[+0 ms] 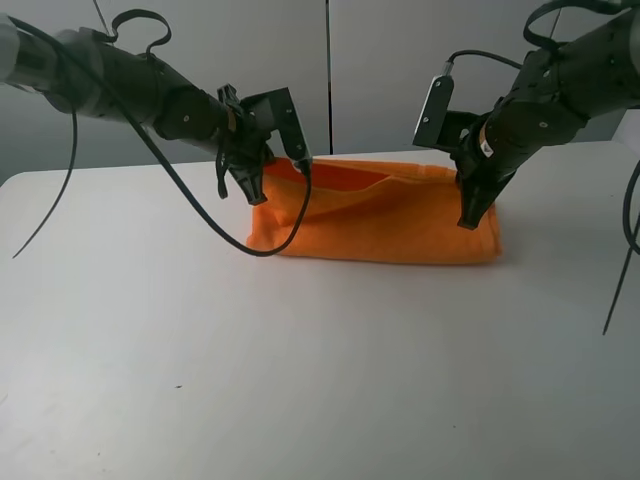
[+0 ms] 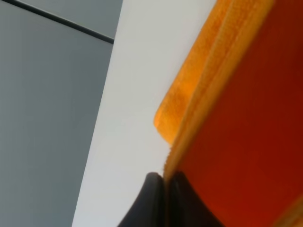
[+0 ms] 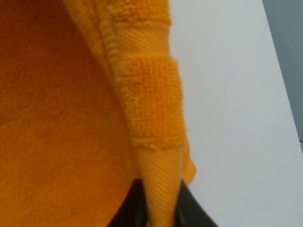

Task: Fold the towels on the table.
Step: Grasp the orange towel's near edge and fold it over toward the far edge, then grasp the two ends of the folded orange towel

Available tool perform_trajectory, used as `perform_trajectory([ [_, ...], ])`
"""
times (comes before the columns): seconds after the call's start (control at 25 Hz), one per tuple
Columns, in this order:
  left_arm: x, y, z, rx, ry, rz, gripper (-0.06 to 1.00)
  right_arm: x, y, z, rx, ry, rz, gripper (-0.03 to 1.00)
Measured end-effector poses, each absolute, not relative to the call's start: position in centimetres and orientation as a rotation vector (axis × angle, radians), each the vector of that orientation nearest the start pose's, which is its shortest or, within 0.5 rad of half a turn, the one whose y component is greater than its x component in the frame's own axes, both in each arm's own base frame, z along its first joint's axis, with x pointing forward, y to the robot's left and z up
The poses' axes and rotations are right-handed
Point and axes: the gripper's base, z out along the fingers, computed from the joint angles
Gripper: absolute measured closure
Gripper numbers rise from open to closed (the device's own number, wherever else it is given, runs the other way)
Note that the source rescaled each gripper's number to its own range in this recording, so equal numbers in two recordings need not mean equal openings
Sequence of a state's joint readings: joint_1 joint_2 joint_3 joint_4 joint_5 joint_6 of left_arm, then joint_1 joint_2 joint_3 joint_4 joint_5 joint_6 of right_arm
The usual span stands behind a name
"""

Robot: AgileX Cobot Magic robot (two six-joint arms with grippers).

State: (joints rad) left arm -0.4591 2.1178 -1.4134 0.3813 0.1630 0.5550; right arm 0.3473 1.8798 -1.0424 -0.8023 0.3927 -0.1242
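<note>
Orange towel (image 1: 390, 225) lies doubled over on white table (image 1: 300, 380).

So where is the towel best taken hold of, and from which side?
Take the towel by its hemmed edge near both end corners, one tool per end, from above. It lies wide and limp, so one middle grip would likely sag; the left tool and right tool are shut on it that way.

No text, brand, number or sign can be read anywhere on the towel (image 1: 400, 225) or the bench (image 1: 300, 380).
</note>
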Motion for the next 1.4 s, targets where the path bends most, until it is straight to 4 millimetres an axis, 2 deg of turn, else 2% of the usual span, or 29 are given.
perform_trajectory([
  [0.2, 42.4, -20.0, 14.6, 1.454, 1.821, 0.287, 0.94, 35.6, 10.0, 13.6, -1.461, 2.236, -0.539, 0.97],
  [0.4, 42.9, -19.8, 14.1, 1.44, 1.818, 0.285, 0.94, 35.8, 10.1, 13.3, -1.488, 2.213, -0.542, 0.97],
  [0.48, 42.9, -19.8, 14.1, 1.44, 1.818, 0.286, 0.93, 35.9, 10.1, 13.3, -1.491, 2.207, -0.543, 0.91],
  [0.52, 42.9, -19.8, 14.1, 1.44, 1.817, 0.286, 0.9, 35.8, 10.0, 13.3, -1.491, 2.212, -0.548, 0.84],
  [0.6, 43.0, -19.6, 14.1, 1.439, 1.821, 0.29, 0.8, 35.8, 9.8, 13.3, -1.496, 2.221, -0.568, 0.64],
  [0.68, 43.0, -19.4, 14.1, 1.435, 1.824, 0.292, 0.65, 35.9, 9.6, 13.3, -1.488, 2.231, -0.582, 0.44],
  [0.72, 43.1, -19.5, 14.2, 1.433, 1.821, 0.292, 0.55, 35.9, 9.5, 13.3, -1.481, 2.232, -0.586, 0.34],
  [0.84, 43.2, -19.5, 14.3, 1.424, 1.811, 0.288, 0.25, 35.9, 9.5, 13.3, -1.465, 2.236, -0.598, 0.14],
  [0.92, 43.2, -19.5, 14.4, 1.418, 1.8, 0.286, 0.07, 35.9, 9.4, 13.4, -1.453, 2.244, -0.605, 0.08],
  [1.0, 43.2, -19.5, 14.6, 1.414, 1.792, 0.286, -0.03, 35.9, 9.3, 13.9, -1.418, 2.256, -0.61, 0.06],
  [1.4, 42.5, -18.9, 19.4, 1.366, 1.777, 0.321, -0.05, 35.2, 9.1, 19.8, -1.023, 2.264, -0.52, 0.05],
])
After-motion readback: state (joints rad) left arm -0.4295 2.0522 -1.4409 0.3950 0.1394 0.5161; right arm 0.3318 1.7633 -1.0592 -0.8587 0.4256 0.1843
